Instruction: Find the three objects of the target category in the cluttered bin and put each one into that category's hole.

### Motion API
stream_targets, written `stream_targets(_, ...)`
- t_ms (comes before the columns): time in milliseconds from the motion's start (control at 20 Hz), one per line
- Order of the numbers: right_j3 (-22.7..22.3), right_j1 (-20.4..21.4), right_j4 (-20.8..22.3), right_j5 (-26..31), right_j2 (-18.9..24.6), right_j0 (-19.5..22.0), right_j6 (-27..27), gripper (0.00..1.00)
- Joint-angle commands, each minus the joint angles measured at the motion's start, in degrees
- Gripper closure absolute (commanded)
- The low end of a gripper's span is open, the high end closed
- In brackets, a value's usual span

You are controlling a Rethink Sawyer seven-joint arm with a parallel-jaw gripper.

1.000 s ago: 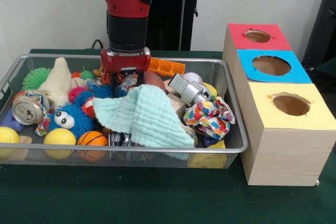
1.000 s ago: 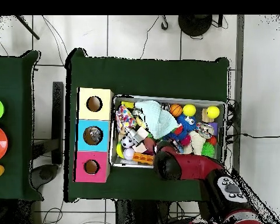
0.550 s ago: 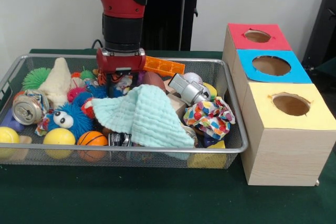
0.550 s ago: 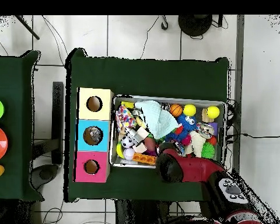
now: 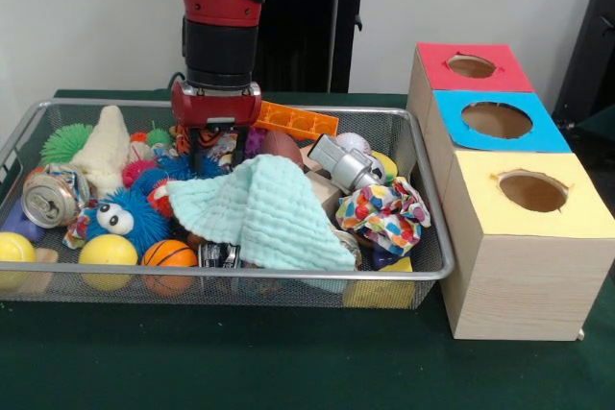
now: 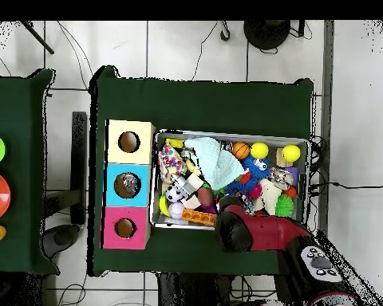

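As the wire bin sits crowded with toys left of the holed boxes, the gripper has shifted slightly left, at the far side behind the green cloth. Its grip is open. The remaining wanted toys are judged still in the bin, so searching continues.

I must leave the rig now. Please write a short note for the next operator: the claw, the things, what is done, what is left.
Claw: low over the bin's far side, behind the green cloth; open; nothing seen in it.
Things: most in the bin, one silvery thing in the blue hole. The cloth covers the middle; balls, a can and a blue fuzzy toy lie at one end.
Holes: red, blue, yellow; none shows a delivered thing in the front view.
Left: seemingly two targets.
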State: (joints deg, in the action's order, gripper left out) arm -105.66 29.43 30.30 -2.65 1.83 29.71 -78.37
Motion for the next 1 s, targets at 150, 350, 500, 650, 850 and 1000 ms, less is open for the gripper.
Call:
stream_targets(150, -4.52, 1.84, 3.62, 3.1, -1.89, 3.24, -5.74, 0.0)
stream_targets(350, -5.13, 2.66, 3.59, 3.75, -1.67, 3.78, -5.36, 0.0)
stream_targets(500, -5.69, 3.6, 3.59, 4.55, -1.45, 4.24, -4.86, 0.0)
stream_targets(650, -6.79, 5.22, 3.45, 5.68, -1.41, 4.78, -4.42, 0.0)
stream_targets(850, -7.02, 6.28, 3.47, 6.94, -1.15, 5.48, -3.57, 0.0)
stream_targets(1000, -5.38, 4.63, 3.73, 6.46, -0.81, 5.87, -3.28, 0.0)
